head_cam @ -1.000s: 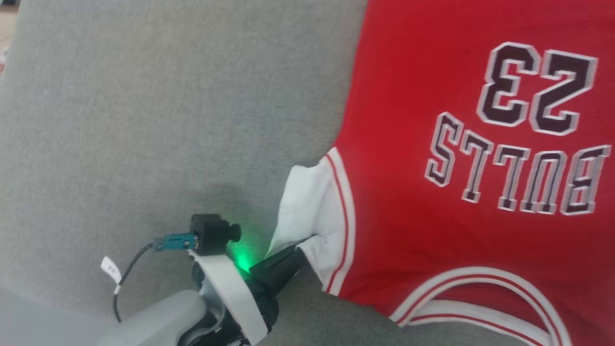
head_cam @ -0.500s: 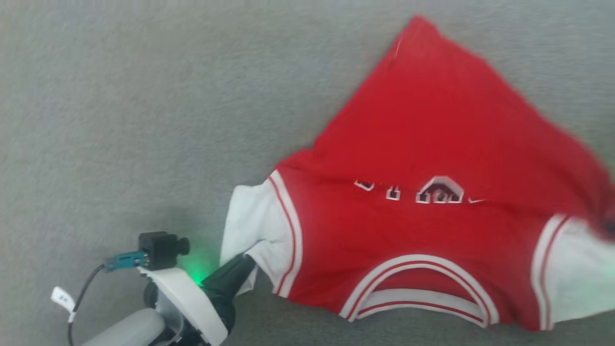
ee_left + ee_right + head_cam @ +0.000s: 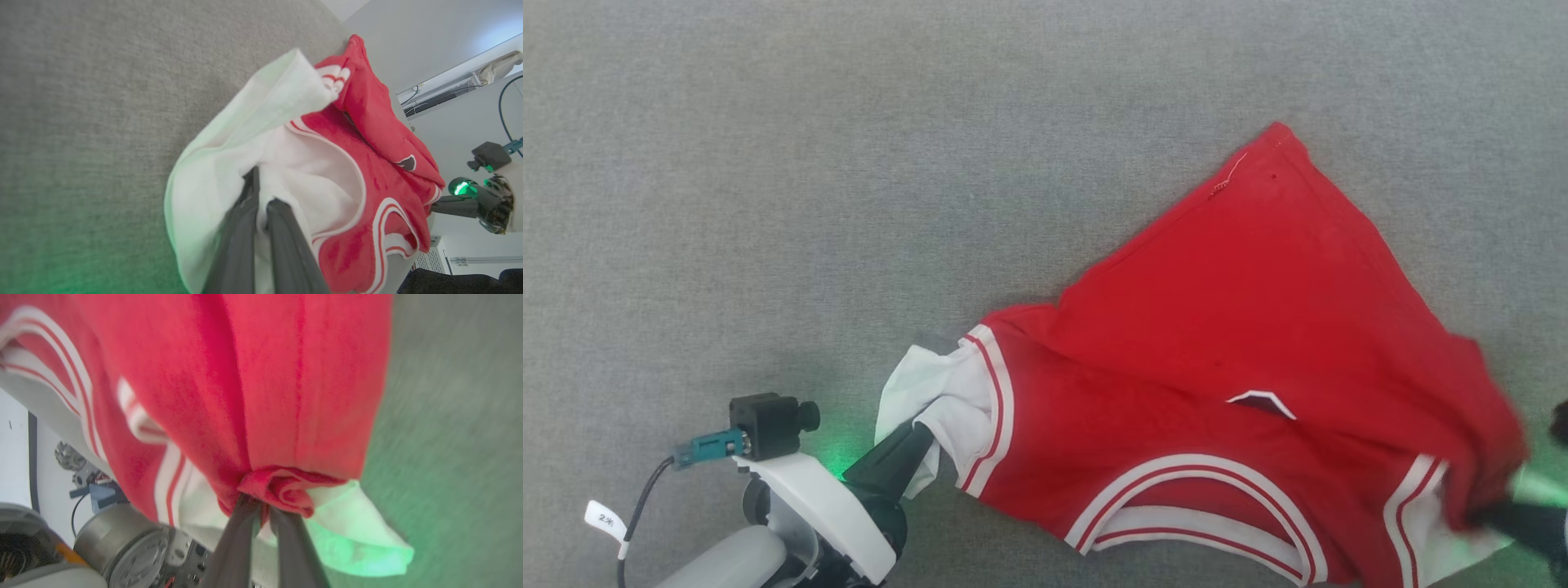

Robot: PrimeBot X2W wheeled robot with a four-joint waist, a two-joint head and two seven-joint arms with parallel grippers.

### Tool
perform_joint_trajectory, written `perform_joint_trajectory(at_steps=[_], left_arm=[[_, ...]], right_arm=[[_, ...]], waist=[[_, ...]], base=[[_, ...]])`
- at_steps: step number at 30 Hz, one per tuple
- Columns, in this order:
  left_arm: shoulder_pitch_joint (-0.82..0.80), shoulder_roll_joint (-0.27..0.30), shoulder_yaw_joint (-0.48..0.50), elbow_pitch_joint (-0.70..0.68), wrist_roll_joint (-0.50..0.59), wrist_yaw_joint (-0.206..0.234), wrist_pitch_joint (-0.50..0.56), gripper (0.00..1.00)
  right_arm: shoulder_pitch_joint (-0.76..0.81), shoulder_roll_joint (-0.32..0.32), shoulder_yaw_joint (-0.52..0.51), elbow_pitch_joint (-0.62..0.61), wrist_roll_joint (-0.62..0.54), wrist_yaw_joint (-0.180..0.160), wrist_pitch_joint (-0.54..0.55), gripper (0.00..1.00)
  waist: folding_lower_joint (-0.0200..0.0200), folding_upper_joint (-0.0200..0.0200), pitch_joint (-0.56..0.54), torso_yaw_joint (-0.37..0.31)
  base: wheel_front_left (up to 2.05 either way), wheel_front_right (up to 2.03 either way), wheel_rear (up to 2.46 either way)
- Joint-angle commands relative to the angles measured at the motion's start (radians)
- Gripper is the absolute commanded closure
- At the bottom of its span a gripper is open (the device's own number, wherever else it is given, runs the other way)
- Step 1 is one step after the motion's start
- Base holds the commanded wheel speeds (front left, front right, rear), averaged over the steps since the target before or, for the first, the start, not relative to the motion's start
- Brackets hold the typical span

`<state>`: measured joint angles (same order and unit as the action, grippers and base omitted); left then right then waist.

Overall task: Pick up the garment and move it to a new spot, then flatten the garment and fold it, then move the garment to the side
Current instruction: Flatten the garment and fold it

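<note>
The garment is a red jersey with white sleeves, lying on the grey surface with its far part doubled over towards me. Only a small corner of the lettering shows. My left gripper is shut on the white left sleeve, and the left wrist view has its fingertips buried in that cloth. At the right edge my right gripper is starting to open on bunched red fabric, with the other white sleeve under it. The right wrist view shows this close up.
The grey felt-like surface stretches wide to the left and far side of the jersey. A small black wrist camera with a teal plug and cable sits on my left arm. My own base and metal joints appear under the garment in the right wrist view.
The head camera has shifted. The jersey's far half has come over onto its near half, hiding the number and nearly all the lettering. Only the left gripper keeps its hold on a sleeve; the right is starting to open.
</note>
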<state>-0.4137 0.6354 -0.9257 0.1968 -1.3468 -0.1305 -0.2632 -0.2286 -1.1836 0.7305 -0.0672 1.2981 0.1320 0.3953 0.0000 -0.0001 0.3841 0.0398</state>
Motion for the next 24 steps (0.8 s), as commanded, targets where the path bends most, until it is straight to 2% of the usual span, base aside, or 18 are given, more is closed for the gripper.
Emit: perform_joint_trajectory(at_steps=[1,3,9,13,16,18,24], left_arm=[[0.013,-0.010,-0.002,0.007,0.007,0.002,-0.002,1.00],[0.019,-0.014,0.002,0.003,0.008,0.002,-0.002,1.00],[0.033,-0.050,0.008,-0.013,0.026,0.001,-0.002,1.00],[0.015,-0.091,-0.007,-0.017,0.040,0.000,0.000,1.00],[-0.014,-0.128,-0.028,-0.012,0.050,-0.001,0.000,1.00],[-0.037,-0.152,-0.042,-0.005,0.052,-0.001,0.001,1.00],[-0.092,-0.219,-0.081,0.016,0.055,-0.002,0.003,1.00]], right_arm=[[-0.007,0.003,-0.021,-0.007,-0.008,-0.002,-0.024,0.00],[0.001,-0.030,-0.069,-0.025,-0.004,-0.002,-0.071,0.00],[0.016,-0.194,-0.234,-0.103,0.036,-0.001,-0.139,0.00],[-0.055,-0.228,-0.346,-0.126,0.032,-0.001,-0.140,0.00],[-0.128,-0.176,-0.373,-0.124,-0.011,-0.001,-0.097,0.00],[-0.197,-0.126,-0.360,-0.117,-0.058,-0.001,-0.032,0.00],[-0.433,0.079,-0.251,-0.002,-0.252,-0.001,0.190,0.00]], waist=[[0.0000,0.0001,-0.001,0.002],[0.0000,0.0001,-0.003,0.007],[0.0000,0.0001,0.007,0.040],[0.0000,0.0001,0.037,0.081],[0.0000,0.0001,0.069,0.124],[0.0000,0.0001,0.091,0.154],[0.0000,0.0001,0.141,0.225]], base=[[0.00,0.00,0.00],[0.00,0.00,0.00],[0.00,0.00,0.00],[0.00,0.00,0.00],[0.00,0.00,0.00],[0.00,0.00,0.00],[0.00,0.00,0.00]])
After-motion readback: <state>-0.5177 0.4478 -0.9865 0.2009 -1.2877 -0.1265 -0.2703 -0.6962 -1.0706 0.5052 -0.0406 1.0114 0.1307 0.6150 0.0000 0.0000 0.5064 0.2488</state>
